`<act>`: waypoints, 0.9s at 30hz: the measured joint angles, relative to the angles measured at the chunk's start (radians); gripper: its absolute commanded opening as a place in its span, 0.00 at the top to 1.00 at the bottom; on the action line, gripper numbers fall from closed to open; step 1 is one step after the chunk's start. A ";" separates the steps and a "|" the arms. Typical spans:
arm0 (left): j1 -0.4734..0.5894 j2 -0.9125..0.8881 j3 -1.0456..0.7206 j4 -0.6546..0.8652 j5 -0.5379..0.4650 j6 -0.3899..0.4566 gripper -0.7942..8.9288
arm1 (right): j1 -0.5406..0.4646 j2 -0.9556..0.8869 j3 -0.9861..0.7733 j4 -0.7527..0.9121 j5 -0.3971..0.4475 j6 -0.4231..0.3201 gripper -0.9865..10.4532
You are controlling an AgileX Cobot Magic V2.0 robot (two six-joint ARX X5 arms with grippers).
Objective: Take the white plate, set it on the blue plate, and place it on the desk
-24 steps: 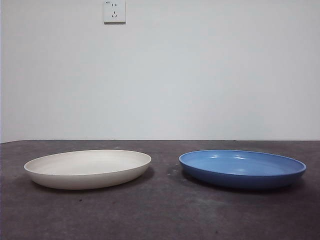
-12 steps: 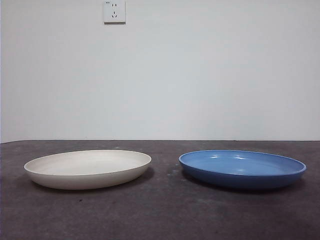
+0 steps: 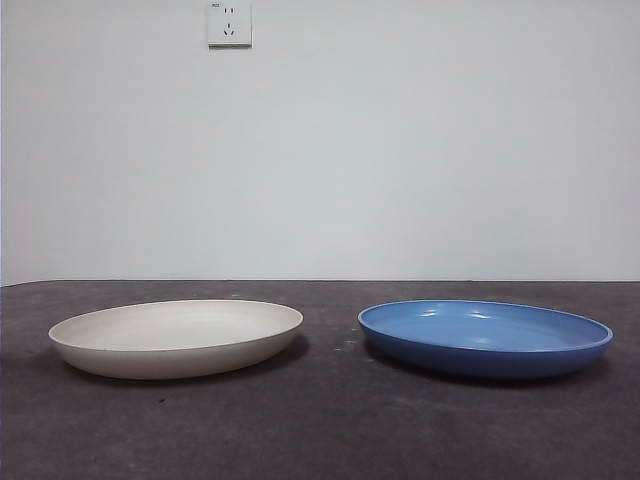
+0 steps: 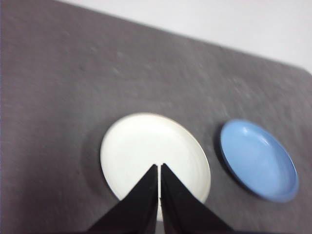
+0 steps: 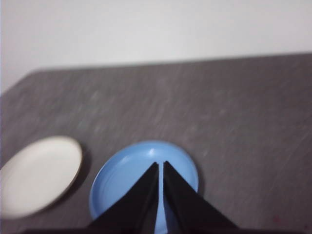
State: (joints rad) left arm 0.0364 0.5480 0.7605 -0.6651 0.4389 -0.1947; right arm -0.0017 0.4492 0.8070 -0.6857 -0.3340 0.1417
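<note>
1. The white plate (image 3: 176, 338) lies flat on the desk (image 3: 320, 430), toward the left in the front view. Cream-white inside and out, smooth plain rim, nothing on it.
2. The blue plate (image 3: 485, 337) lies flat on the same desk, toward the right in the front view. Glossy, with a thin lighter rim and a few bright highlights on its inner surface.
3. The two plates sit side by side — near each other but apart, with a strip of bare desk between their rims. Neither one overlaps the other.
4. Desk surface: dark grey-brown, mottled and slightly speckled, reaching back to a plain white wall (image 3: 400, 150). A white wall socket (image 3: 229, 22) sits high on that wall, above the white plate.
5. No arm shows in the front view.
6. Left tool (image 4: 159, 165): held well above the desk and looking down on it; jaws together, only a thin slit between them. Its tips line up over the white plate in the left wrist view; no contact with the plate.
7. Right tool (image 5: 160, 164): likewise high above the desk — jaws together, thin slit only. Its tips line up over the blue plate in the right wrist view; no contact.
8. Both wrist views are slightly blurred; each one shows both plates on the desk.
</note>
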 measured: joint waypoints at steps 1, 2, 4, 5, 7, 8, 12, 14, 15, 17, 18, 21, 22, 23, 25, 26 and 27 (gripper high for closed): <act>-0.002 0.027 0.023 -0.032 0.020 0.022 0.91 | 0.000 0.035 0.035 -0.040 -0.021 -0.019 0.91; -0.007 0.047 0.040 -0.054 0.037 0.038 0.91 | 0.000 0.061 0.061 -0.070 -0.039 -0.034 0.91; -0.021 0.083 0.072 -0.100 0.066 0.074 0.91 | 0.000 0.114 0.112 -0.131 -0.074 -0.063 0.91; -0.030 0.100 0.090 -0.126 0.079 0.090 0.91 | 0.000 0.140 0.136 -0.159 -0.093 -0.077 0.91; -0.052 0.129 0.119 -0.168 0.092 0.121 0.91 | 0.001 0.188 0.175 -0.216 -0.126 -0.107 0.91; -0.061 0.138 0.127 -0.182 0.097 0.130 0.91 | 0.003 0.205 0.188 -0.238 -0.138 -0.119 0.91; -0.118 0.168 0.161 -0.281 0.131 0.183 0.91 | 0.025 0.267 0.216 -0.323 -0.174 -0.164 0.91; -0.146 0.173 0.164 -0.315 0.135 0.206 0.91 | 0.040 0.284 0.216 -0.370 -0.190 -0.182 0.91; -0.156 0.173 0.164 -0.328 0.135 0.212 0.91 | 0.048 0.290 0.216 -0.389 -0.190 -0.191 0.91; -0.175 0.172 0.164 -0.343 0.135 0.225 0.91 | 0.064 0.299 0.216 -0.431 -0.191 -0.208 0.91; -0.180 0.172 0.164 -0.343 0.136 0.231 0.91 | 0.070 0.302 0.216 -0.447 -0.191 -0.216 0.91; -0.185 0.172 0.164 -0.341 0.136 0.238 0.91 | 0.086 0.306 0.216 -0.458 -0.191 -0.227 0.91; -0.185 0.173 0.164 -0.341 0.136 0.238 0.89 | 0.088 0.306 0.216 -0.458 -0.191 -0.230 0.90; -0.185 0.172 0.164 -0.341 0.135 0.238 0.86 | 0.088 0.306 0.216 -0.458 -0.191 -0.231 0.90; -0.185 0.172 0.164 -0.341 0.136 0.238 0.75 | 0.088 0.306 0.216 -0.458 -0.191 -0.232 0.87; -0.185 0.172 0.164 -0.341 0.136 0.238 0.68 | 0.088 0.306 0.216 -0.458 -0.191 -0.232 0.83; -0.185 0.172 0.164 -0.341 0.135 0.238 0.61 | 0.088 0.306 0.216 -0.458 -0.191 -0.232 0.78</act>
State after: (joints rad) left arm -0.1482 0.7204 0.9241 -1.0061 0.5743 0.0433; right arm 0.0860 0.7551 1.0225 -1.1435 -0.5247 -0.0906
